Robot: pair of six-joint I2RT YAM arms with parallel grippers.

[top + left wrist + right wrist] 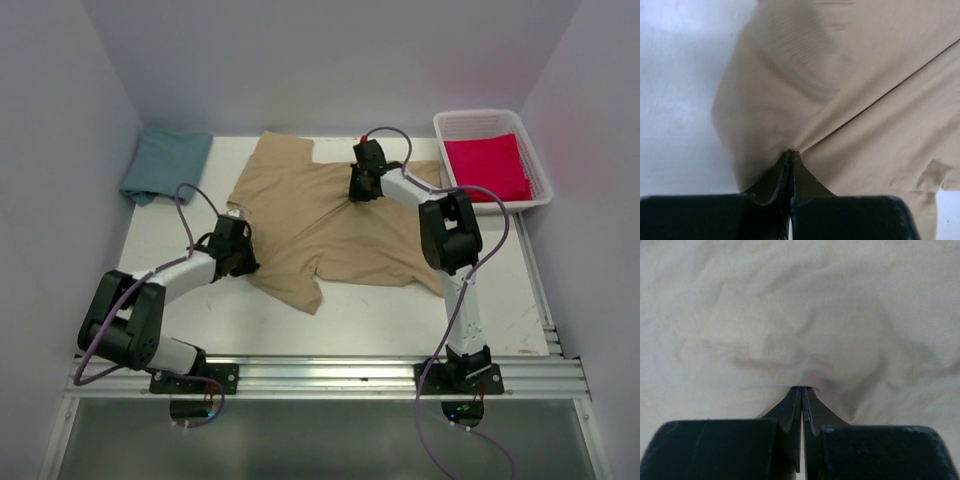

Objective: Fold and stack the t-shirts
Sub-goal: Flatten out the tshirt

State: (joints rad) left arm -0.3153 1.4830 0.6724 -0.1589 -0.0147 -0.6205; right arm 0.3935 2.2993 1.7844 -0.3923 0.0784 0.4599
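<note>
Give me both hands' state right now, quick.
Left hand: closed, pinching the tan t-shirt.
Right hand: closed, pinching the same tan t-shirt.

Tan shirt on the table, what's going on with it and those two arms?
Two robot arms are working on the tan shirt, which lies spread and rumpled on the table. The left fingers are shut on cloth at its left edge, and the right fingers pinch it near its far side. A teal shirt lies at the far left corner and looks folded. A red shirt lies in the basket at the far right.
</note>
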